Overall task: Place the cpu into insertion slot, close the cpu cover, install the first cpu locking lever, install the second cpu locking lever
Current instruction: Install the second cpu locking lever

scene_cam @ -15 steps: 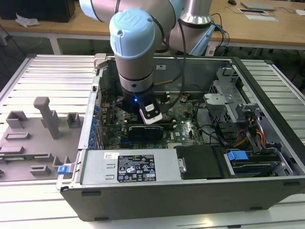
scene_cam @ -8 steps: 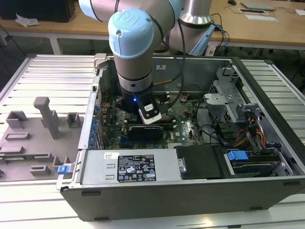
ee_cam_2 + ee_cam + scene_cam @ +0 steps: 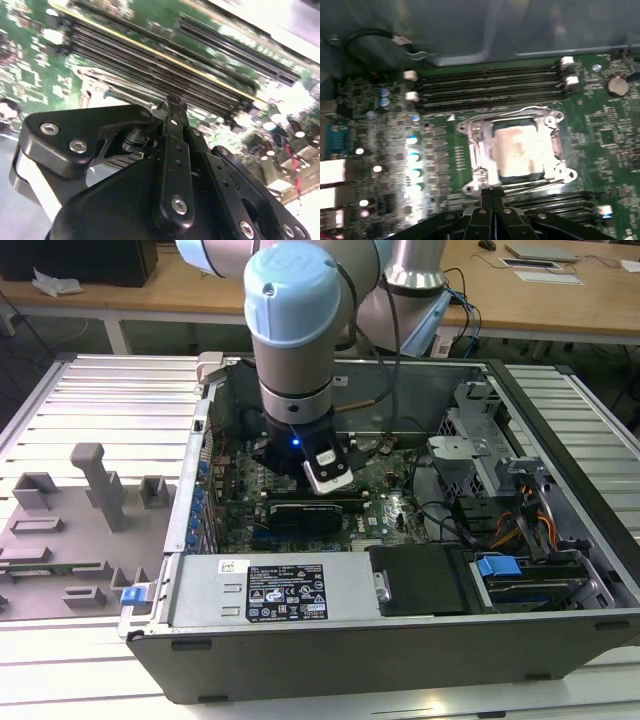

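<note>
Fingers [image 3: 492, 200] pressed together, empty, just beside a locking lever [image 3: 530, 186]; cpu [image 3: 522, 152] seated in insertion slot, cpu cover [image 3: 482, 150] down; lever latching apparently unfinished.

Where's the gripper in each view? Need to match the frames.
Exterior view: the gripper hangs under the arm's wrist, inside the open case.
Second wrist view: the gripper, fingers together, tips just before the memory slots.
First wrist view: the gripper, tips beside the cpu.
Shared landmark: the green motherboard.
</note>
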Motion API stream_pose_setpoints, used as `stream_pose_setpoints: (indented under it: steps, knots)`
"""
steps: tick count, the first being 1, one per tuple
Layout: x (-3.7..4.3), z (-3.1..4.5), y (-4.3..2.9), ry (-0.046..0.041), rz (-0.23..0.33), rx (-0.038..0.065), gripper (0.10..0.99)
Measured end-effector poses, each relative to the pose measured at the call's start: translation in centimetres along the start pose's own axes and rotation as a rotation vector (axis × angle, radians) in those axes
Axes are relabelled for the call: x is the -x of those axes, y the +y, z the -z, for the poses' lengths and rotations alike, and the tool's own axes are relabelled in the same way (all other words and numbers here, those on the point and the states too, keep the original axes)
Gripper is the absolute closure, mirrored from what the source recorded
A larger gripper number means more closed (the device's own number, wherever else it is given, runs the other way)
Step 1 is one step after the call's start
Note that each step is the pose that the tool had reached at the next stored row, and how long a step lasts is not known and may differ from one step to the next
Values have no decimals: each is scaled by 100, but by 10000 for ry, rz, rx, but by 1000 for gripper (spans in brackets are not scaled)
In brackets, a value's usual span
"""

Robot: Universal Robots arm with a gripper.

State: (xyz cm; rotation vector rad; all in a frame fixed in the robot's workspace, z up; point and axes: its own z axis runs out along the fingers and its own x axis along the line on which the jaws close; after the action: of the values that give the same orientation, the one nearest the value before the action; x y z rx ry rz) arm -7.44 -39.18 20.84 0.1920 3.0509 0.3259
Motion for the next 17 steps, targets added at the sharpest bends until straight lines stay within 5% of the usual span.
stream_pose_setpoints:
  steps: [3,6,8,12,17]
  knots:
    - [188,-20,42,21,1,-100,980]
    - [217,-57,216,-14,30,-515,980]
    - [216,-68,295,-32,42,-672,980]
    - [208,-61,414,-50,54,-827,980]
    - [204,38,508,-59,60,-905,980]
